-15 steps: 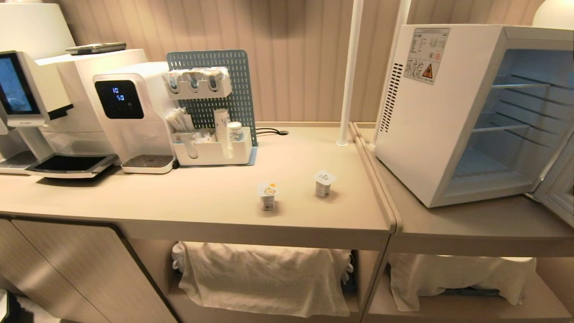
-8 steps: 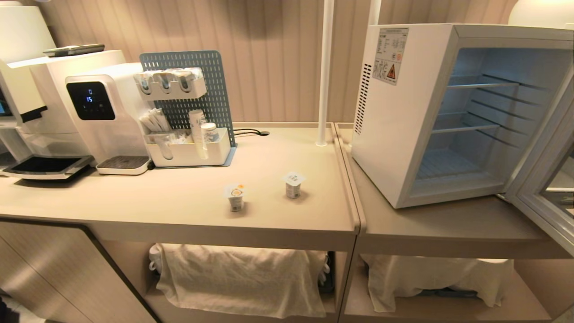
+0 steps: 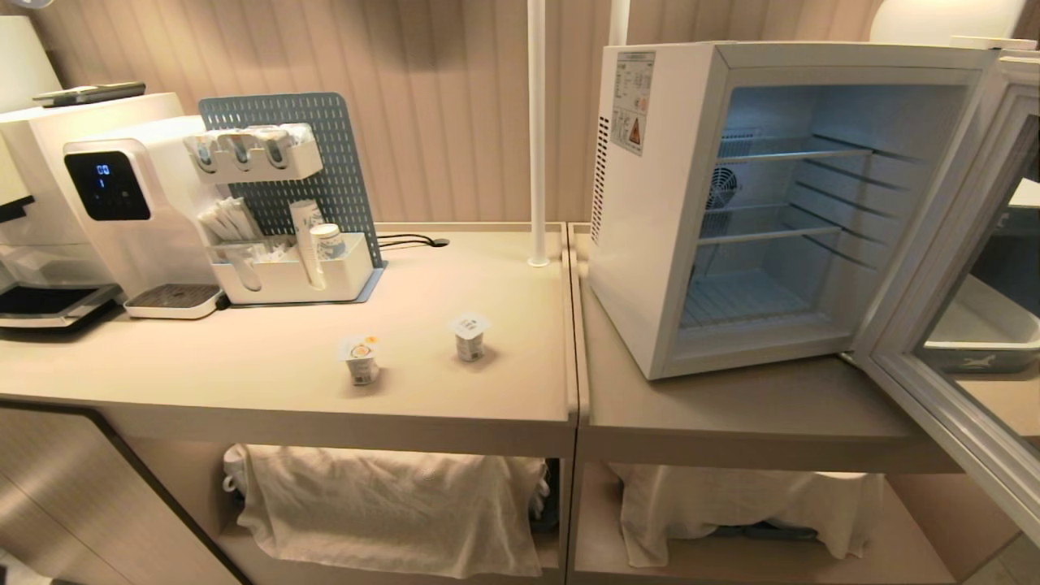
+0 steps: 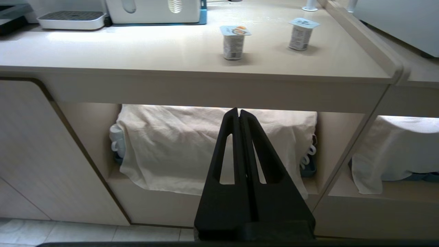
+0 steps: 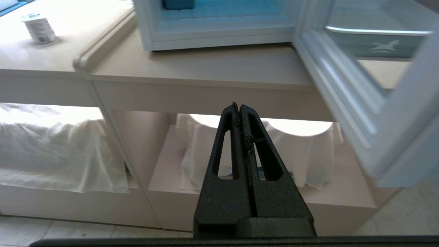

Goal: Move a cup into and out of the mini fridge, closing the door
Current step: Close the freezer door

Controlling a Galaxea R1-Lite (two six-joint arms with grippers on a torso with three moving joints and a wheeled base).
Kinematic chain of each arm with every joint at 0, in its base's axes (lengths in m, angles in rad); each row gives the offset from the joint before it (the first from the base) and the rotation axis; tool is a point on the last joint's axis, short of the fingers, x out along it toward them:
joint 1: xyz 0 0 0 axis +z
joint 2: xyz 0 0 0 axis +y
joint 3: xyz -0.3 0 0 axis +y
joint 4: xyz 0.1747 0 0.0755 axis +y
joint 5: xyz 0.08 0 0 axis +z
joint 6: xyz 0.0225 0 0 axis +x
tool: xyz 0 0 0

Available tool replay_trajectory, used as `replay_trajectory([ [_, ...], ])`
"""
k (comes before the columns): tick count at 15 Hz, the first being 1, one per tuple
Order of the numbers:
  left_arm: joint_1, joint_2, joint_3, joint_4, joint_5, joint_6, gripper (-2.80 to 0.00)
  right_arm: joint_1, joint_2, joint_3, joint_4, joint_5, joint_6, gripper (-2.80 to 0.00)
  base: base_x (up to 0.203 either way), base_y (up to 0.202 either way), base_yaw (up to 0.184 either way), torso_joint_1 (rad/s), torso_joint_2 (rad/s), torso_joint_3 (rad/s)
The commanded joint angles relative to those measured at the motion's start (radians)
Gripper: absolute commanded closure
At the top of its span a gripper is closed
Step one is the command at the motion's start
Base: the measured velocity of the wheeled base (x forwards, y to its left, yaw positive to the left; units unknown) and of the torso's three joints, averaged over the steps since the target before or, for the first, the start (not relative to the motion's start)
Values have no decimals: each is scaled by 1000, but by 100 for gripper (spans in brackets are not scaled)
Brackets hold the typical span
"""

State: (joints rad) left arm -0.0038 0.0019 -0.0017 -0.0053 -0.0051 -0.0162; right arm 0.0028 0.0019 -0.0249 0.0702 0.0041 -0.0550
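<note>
1. Left gripper has its black fingers pressed flat together with nothing between them; it hangs low in front of the counter, level with the open shelf where a white cloth drapes over stored mugs.
2. Right gripper is likewise pinched closed and empty, low before the right-hand cabinet section.
3. Neither arm appears in the head view; only the wrist views show them.
4. From the head camera, the mini fridge stands on the right counter section, its door swung wide toward the right, wire shelves bare.
5. Two small sealed cups stand apart on the left counter: an orange-topped cup and a white-topped cup, the latter nearer the fridge.
6. Left wrist view shows both cups but not the fridge's interior; right wrist view shows only the white-topped one, plus the fridge floor and the door's inner frame.
7. Only the head view takes in the whole of the water dispenser and the blue pegboard organiser.
</note>
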Motion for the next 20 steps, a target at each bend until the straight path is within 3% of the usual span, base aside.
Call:
replay_trajectory([
  [1,1,0,0,-1,0,-1,0,0,3,0,0,2,0,0,0,-200,1,2,10,10],
  [20,1,0,1,-1,0,-2,0,0,6,-3,11,2,0,0,0,-194,-1,2,3,3],
])
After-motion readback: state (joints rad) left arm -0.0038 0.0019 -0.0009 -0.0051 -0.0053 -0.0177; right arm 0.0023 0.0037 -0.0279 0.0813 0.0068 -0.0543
